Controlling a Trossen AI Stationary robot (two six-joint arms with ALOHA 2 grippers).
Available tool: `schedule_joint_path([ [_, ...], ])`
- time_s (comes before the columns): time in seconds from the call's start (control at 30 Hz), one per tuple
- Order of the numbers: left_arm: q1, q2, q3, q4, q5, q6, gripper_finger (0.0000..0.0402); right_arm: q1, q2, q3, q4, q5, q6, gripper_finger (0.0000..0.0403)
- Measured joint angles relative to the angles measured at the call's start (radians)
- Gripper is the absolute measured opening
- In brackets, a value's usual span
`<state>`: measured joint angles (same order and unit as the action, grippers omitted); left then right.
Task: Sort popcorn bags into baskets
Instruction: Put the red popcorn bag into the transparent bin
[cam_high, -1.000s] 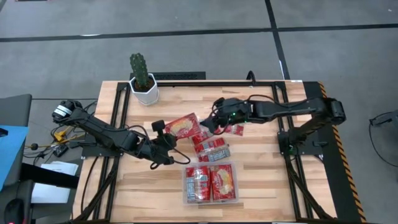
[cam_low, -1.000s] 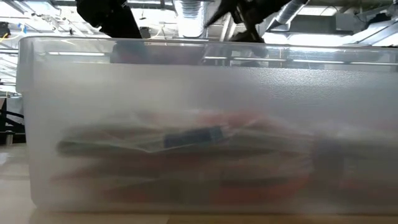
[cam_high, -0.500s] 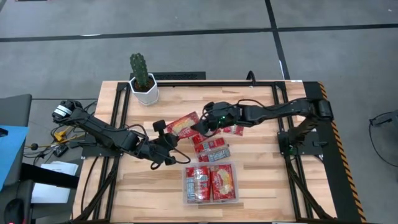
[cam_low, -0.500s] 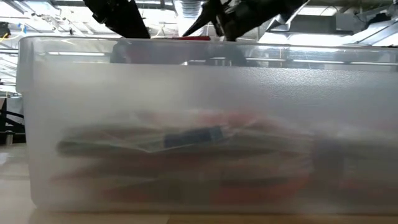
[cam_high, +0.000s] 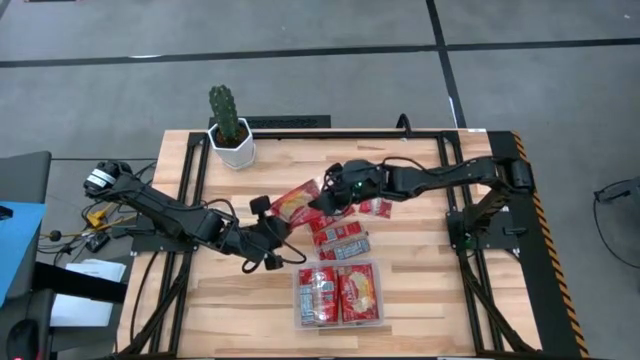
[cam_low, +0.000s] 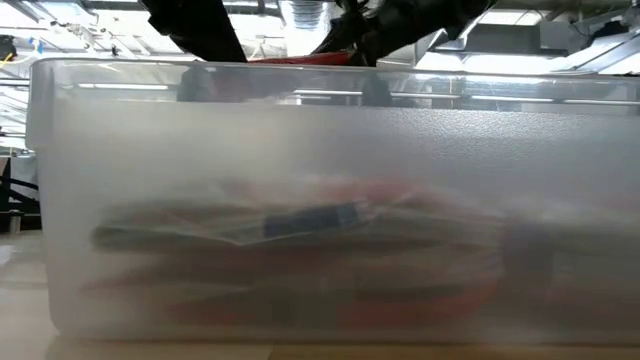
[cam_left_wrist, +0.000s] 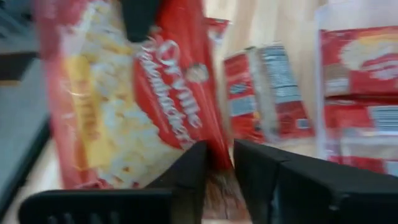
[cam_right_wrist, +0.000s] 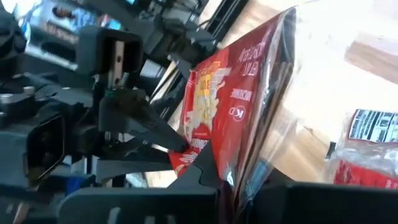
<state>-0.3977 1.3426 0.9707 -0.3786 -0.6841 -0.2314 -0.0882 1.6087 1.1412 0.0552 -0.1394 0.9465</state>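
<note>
One popcorn bag (cam_high: 295, 200), red with a yellow popcorn picture, hangs above the table's middle between my two grippers. My left gripper (cam_high: 281, 226) is starting to open on its near left corner. My right gripper (cam_high: 322, 199) is shut on its right edge. Other popcorn bags (cam_high: 340, 240) lie flat on the wood, and a small one (cam_high: 378, 208) lies by the right arm. The clear basket (cam_high: 300, 312) stands near the front edge with bags (cam_high: 340, 292) flat inside. In the low view its cloudy wall (cam_low: 320, 130) fills the picture. My left gripper is letting go of a corner of the bag (cam_left_wrist: 214, 152) between its two fingers, coming in from the table's near left. The bag reaches away from the fingers, printed side showing, clear of the table. My right gripper pinches the bag's opposite edge (cam_right_wrist: 231, 163) between its two fingers, coming in from the table's right. The bag stands tilted away from the fingers and is lifted off the wood.
A white pot with a cactus (cam_high: 230, 130) stands at the far left corner. Black frame rails (cam_high: 190, 190) run along the table's left, right and far sides. Bare wood lies left of the basket (cam_high: 230, 300) and at the far middle.
My right gripper has gone toward the table's left to the held bag and has shut on its right edge. My left gripper has kept its place with the bag's corner between its fingers. The bag has stayed up off the table.
</note>
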Motion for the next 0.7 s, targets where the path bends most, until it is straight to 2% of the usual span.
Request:
schedule_joint_path([
  [0.1,0.002,-0.012,0.000,-0.005,0.142,-0.069,0.0099,-0.030,-0.028,-0.002,-0.041,-0.071,-0.067,0.0019],
  [0.27,-0.002,-0.052,0.000,-0.011,0.497,-0.140,0.0138,-0.088,-0.068,0.001,-0.201,-0.313,-0.235,0.0019],
  [0.4,-0.001,-0.099,0.000,-0.020,0.679,-0.198,0.0146,-0.043,-0.056,-0.001,-0.308,-0.376,-0.317,0.0019],
  [0.53,-0.003,-0.161,0.000,-0.028,0.766,-0.246,0.0146,0.036,-0.021,-0.002,-0.298,-0.420,-0.356,0.0019],
  [0.7,-0.007,-0.248,0.000,-0.030,0.721,-0.249,0.0146,0.119,0.027,0.000,-0.251,-0.415,-0.380,0.0019],
])
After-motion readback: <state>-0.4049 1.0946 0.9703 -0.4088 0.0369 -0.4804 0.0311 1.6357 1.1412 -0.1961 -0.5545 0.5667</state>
